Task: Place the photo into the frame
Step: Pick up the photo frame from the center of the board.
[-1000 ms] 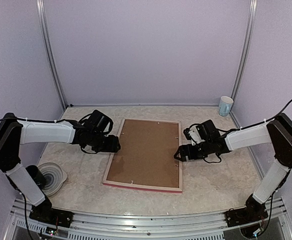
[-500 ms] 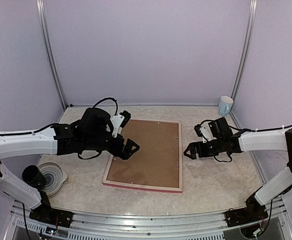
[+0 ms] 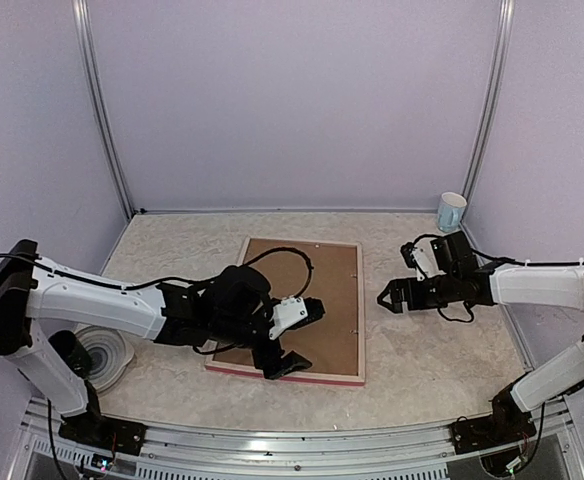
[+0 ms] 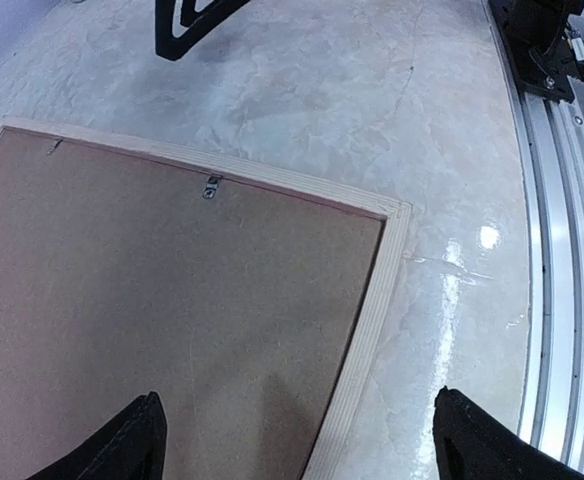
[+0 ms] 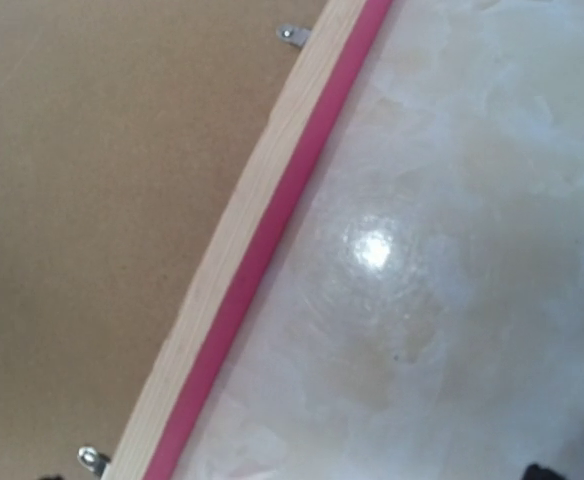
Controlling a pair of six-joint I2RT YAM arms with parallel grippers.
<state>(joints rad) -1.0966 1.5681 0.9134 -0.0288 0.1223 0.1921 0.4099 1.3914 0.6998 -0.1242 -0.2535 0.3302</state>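
Left jaws, right jaws: wide open, empty. I'd set the left above the edge of the pink-edged wooden frame (image 4: 366,320).

Even diffuse light, faint shadows; table (image 4: 452,180) glare at three o'clock in left wrist view; right wrist view soft, frame (image 5: 272,222) blurred.

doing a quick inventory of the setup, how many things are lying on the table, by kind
frame: 1
dark cup: 1
mug: 1
round white dish: 1
total: 4
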